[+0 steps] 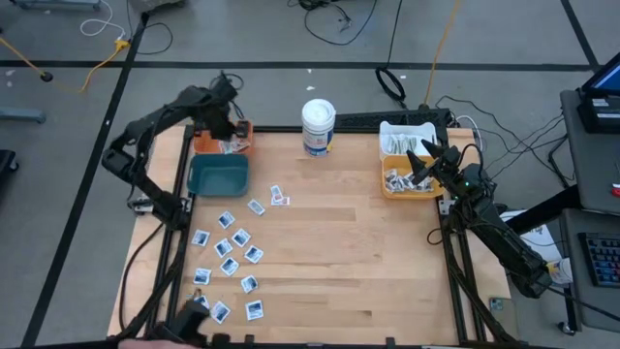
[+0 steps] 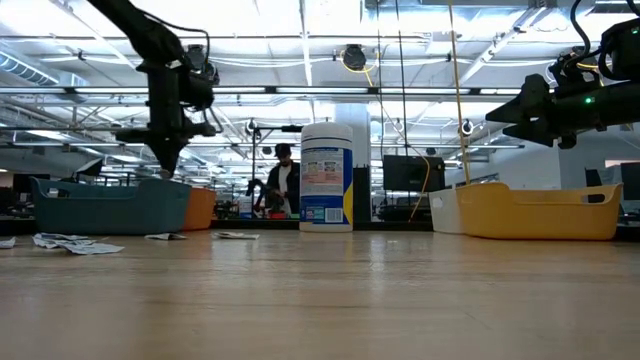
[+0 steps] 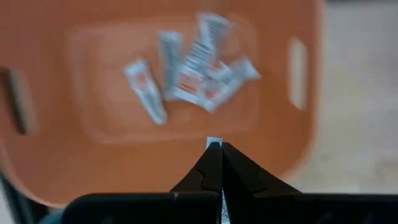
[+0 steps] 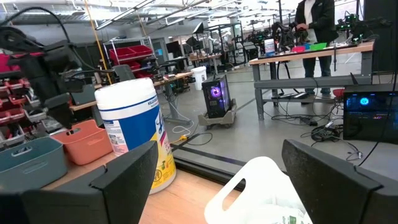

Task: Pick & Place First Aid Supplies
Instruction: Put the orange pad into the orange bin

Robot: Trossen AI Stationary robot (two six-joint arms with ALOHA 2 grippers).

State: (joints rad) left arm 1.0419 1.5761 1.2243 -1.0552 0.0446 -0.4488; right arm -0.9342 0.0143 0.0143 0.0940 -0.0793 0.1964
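While the left gripper (image 3: pixel 215 147) hangs over the smooth orange bin (image 3: pixel 74 162), jaws pinched on a thin white packet (image 3: pixel 214 142), crinkly packets (image 1: pixel 228 254) dot the wood table (image 1: pixel 368 262); right gripper (image 1: pixel 423 163) gapes wide.

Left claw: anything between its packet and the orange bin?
Nothing visible. The left claw is shut on a small packet right above the orange bin. A few packets lie on the bin's floor, off to one side of the drop.
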